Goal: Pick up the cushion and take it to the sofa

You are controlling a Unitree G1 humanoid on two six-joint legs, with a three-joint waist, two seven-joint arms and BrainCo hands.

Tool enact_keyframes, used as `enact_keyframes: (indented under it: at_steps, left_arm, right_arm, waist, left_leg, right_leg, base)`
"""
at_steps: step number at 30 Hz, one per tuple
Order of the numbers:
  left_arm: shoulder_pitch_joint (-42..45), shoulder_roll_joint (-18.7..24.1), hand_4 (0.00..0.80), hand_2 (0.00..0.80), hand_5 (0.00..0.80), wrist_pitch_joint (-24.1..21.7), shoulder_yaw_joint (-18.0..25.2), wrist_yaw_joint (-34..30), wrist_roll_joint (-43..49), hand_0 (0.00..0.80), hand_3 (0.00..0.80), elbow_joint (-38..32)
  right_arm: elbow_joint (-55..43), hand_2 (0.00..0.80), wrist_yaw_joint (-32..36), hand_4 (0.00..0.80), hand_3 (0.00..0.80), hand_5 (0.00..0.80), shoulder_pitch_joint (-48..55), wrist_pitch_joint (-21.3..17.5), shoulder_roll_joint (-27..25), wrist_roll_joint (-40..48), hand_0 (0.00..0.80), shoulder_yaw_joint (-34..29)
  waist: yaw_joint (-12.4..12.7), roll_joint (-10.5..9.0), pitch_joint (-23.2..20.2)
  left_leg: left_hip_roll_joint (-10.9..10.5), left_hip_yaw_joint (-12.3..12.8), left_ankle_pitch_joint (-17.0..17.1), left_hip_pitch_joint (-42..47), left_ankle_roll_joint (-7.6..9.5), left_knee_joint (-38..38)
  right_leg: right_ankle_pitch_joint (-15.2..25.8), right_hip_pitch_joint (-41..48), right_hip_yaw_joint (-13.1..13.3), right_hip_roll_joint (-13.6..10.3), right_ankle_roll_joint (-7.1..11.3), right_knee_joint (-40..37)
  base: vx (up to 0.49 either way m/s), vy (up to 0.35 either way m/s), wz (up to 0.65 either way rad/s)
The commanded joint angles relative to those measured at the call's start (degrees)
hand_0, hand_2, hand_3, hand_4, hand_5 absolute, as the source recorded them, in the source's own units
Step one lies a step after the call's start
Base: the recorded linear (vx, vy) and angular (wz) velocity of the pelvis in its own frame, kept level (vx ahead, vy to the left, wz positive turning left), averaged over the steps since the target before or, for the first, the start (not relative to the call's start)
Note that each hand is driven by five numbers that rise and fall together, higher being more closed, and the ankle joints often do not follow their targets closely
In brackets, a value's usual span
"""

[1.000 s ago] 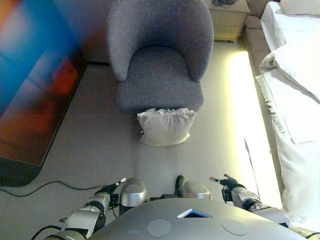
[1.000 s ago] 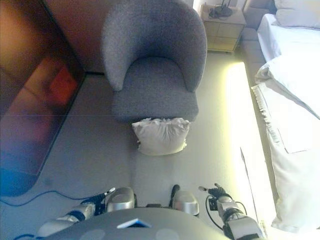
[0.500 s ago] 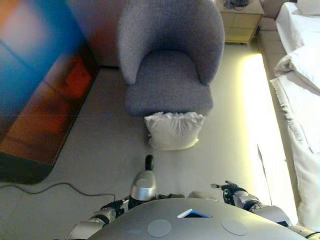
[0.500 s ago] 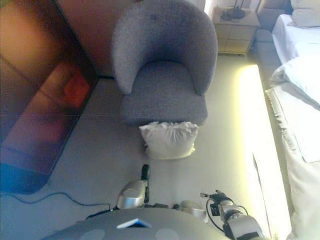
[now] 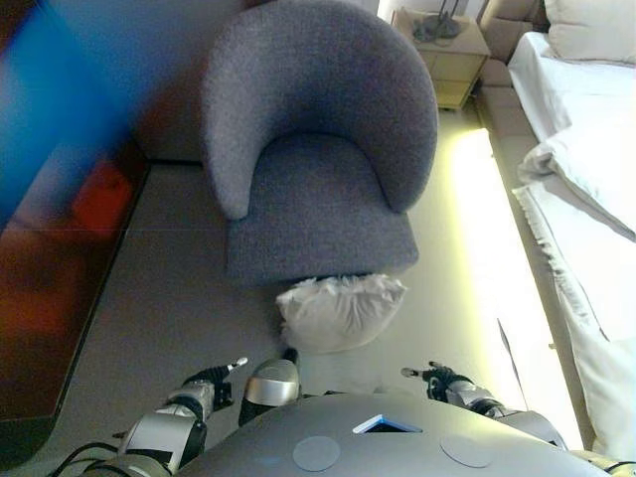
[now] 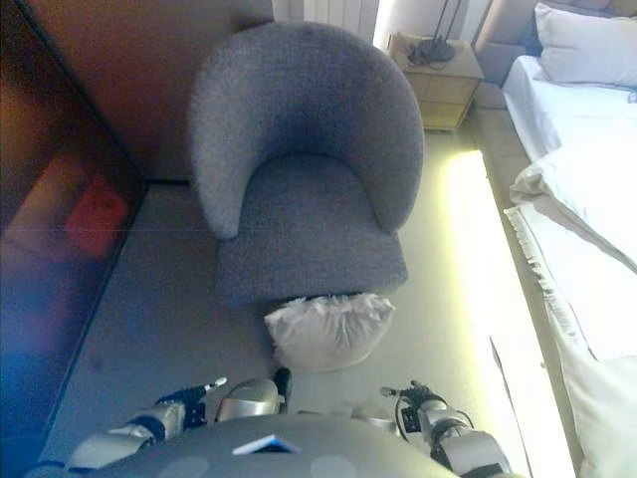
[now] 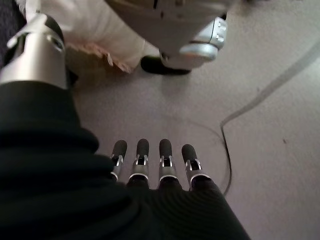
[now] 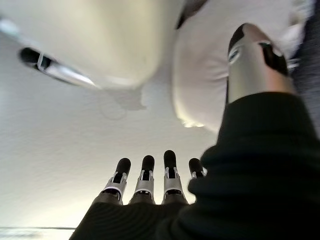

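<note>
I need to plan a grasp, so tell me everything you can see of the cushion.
The cushion is white, soft-looking cloth, plump and creased, with a gathered, ruffled top edge. It lies on the floor against the front base of the grey armchair, leaning slightly toward it. Neither the left hand nor the right hand touches it; both hang open, short of it.

white cushion (image 5: 340, 312) on floor against grey sofa (image 5: 318, 159)

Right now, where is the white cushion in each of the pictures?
Left eye view: the cushion lies on the floor against the front of the grey armchair.
Right eye view: the same spot, low in the middle.
Left wrist view: a white bit in the top corner.
Right wrist view: beside the thumb.
Shared landmark: the armchair.
</note>
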Motion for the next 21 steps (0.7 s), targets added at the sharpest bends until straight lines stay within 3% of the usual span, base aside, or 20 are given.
enact_keyframes:
  at_steps: [1, 4, 6, 9, 12, 17, 21]
  left_arm:
    - [-1.6, 0.4, 0.0, 0.0, 0.0, 1.2, -0.5, -0.8, -1.4, 0.0, 0.0, 0.2]
    - [-2.5, -0.1, 0.0, 0.0, 0.0, 2.6, -0.5, -0.4, -1.8, 0.0, 0.0, 0.1]
    - [-2.2, -0.6, 0.0, 0.0, 0.0, 2.5, -0.5, -0.4, -1.8, 0.0, 0.0, 0.4]
    - [-1.2, -1.0, 0.0, 0.0, 0.0, 2.2, -0.1, 0.1, -2.4, 0.0, 0.0, 0.9]
    - [-0.6, -1.0, 0.0, 0.0, 0.0, 2.0, 0.6, 0.8, -2.3, 0.0, 0.0, 1.5]
    - [-0.2, -1.0, 0.0, 0.0, 0.0, 1.4, 2.3, 1.7, -1.3, 0.0, 0.0, 1.9]
    - [-2.2, -1.9, 0.0, 0.0, 0.0, 0.3, 1.0, 4.1, -1.6, 0.0, 0.0, 1.4]
  right_arm:
    - [-1.2, 0.0, 0.0, 0.0, 0.0, 0.0, -1.0, -2.1, -3.1, 1.3, 0.0, -0.7]
    - [-1.9, 0.0, -0.5, 0.0, 0.0, 0.0, -1.0, -2.1, -3.1, 1.5, 0.0, -0.3]
    - [-2.4, 0.0, -1.1, 0.0, 0.0, 0.0, -0.7, -2.0, -3.1, 2.3, 0.0, -0.4]
    - [-2.2, 0.0, -1.5, 0.0, 0.0, 0.0, -0.4, -1.6, -2.9, -0.1, 0.0, -0.6]
    - [-1.6, 0.0, -0.9, 0.0, 0.0, 0.0, -0.2, -1.3, -2.9, -1.7, 0.0, -0.4]
    - [-1.4, 0.0, 1.3, 0.0, 0.0, 0.0, -0.8, 0.1, -3.0, -3.9, 0.0, 1.0]
    - [-2.1, 0.0, 0.5, 0.0, 0.0, 0.0, -3.2, 1.6, -3.7, -0.9, 0.0, 2.4]
  waist:
    - [-2.5, 1.51, 1.2]
    - [-4.3, 1.48, 2.7]
    - [-5.0, 0.65, 3.2]
    - [-4.9, 0.09, 3.1]
    - [-4.5, -0.31, 2.9]
    - [-2.3, -0.95, 2.9]
    - [-0.9, -0.5, 4.5]
  left_leg:
    - [-0.5, -1.5, -4.3, -3.6, 0.35, 4.8]
    - [-0.3, -2.4, -5.9, -0.2, -0.42, 3.5]
    - [0.0, -2.6, -6.8, 1.1, -1.3, 3.1]
    - [0.9, -2.8, -7.1, 1.9, -2.19, 2.9]
    - [2.1, -3.9, -7.3, 2.2, -2.81, 3.0]
    - [5.3, -3.5, -6.2, 1.1, -5.33, 3.6]
    - [7.6, -4.1, -4.5, -3.5, -7.49, 5.3]
  right_leg:
    - [10.3, -4.9, -5.1, 0.2, -1.12, -14.4]
    - [10.9, -7.5, -6.5, -2.2, -1.58, -20.7]
    - [12.8, -6.3, -5.2, -4.0, -0.92, -28.0]
    - [13.4, -3.4, -3.9, -5.0, -0.21, -33.0]
    - [12.0, -1.0, -2.5, -4.8, 0.19, -35.1]
    - [8.6, 3.5, -5.3, -3.0, -0.67, -39.1]
    - [8.3, 2.6, -7.1, -2.2, -1.79, -40.2]
  base:
    - [0.216, -0.016, 0.33]
    - [0.261, -0.073, 0.39]
    - [0.224, -0.138, 0.51]
    - [0.166, -0.134, 0.43]
    - [0.131, -0.158, -0.02]
    - [0.055, -0.21, 0.11]
    - [-0.176, -0.177, 0.16]
